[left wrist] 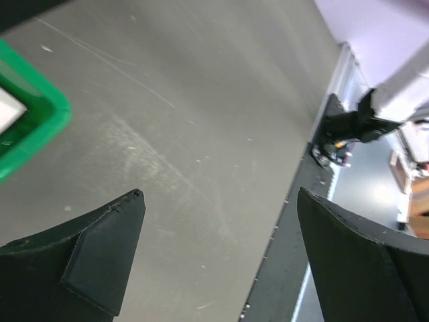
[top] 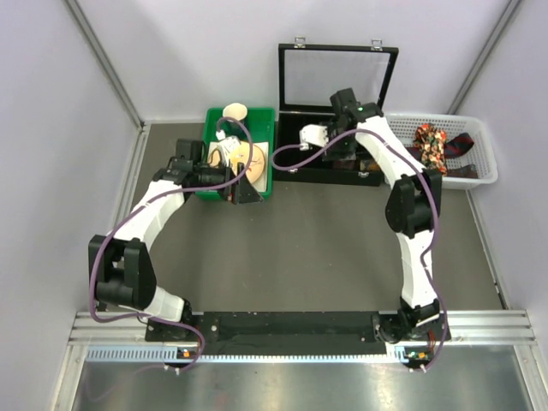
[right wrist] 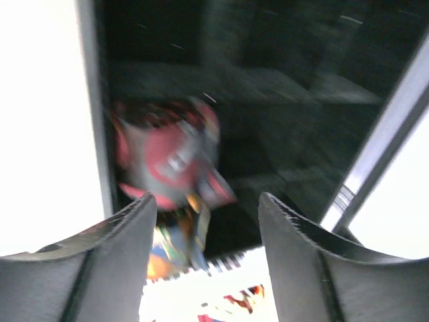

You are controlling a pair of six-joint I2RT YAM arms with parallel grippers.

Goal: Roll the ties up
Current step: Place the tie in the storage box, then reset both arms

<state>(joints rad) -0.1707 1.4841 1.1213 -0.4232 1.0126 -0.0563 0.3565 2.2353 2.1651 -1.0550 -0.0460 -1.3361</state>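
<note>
Right gripper (right wrist: 206, 198) jaws spread by blurred, bundled red tie (right wrist: 167, 157); left gripper (left wrist: 220, 193) spread wide.

bin (top: 269, 145) at 11 o'clock; case (top: 338, 50) just right at 12; basket (top: 485, 152) at 1, ties (top: 431, 147) inside; another tie (right wrist: 167, 161) in case

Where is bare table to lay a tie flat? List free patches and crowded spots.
Free: the broad bare table centre, bordered by the green bin and black box at the back and the base rail in front. Crowded: the back row, where bin, box and the white basket holding ties sit close together.
</note>
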